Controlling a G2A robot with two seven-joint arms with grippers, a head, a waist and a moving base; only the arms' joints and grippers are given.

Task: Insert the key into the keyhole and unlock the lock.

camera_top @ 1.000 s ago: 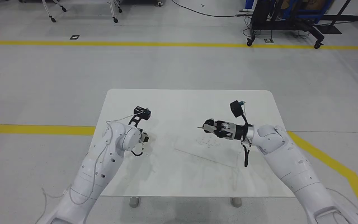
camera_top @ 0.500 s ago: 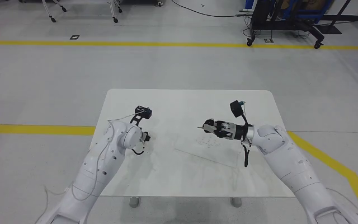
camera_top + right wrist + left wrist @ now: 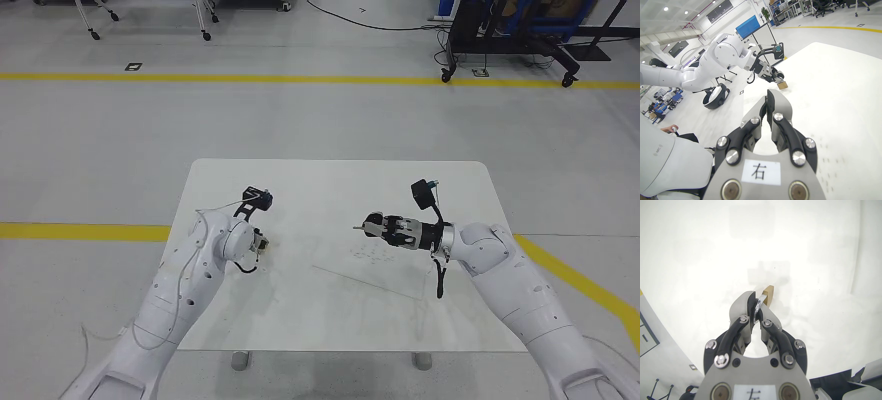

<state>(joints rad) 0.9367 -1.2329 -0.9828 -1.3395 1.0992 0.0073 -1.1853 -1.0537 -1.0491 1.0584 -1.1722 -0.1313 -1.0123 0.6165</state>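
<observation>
I count one small brass padlock with a silver shackle, pinched by my left end effector at the white table's left side; one thin silver key, clamped in my right end effector.

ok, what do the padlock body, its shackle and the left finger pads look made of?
Padlock body: brass by the look, matte yellow-gold metal.
Shackle: steel, probably plated; bright mirror-like silver.
Left finger pads: black rubber or similar, dull with ribbed faces; can't confirm from looks.
</observation>
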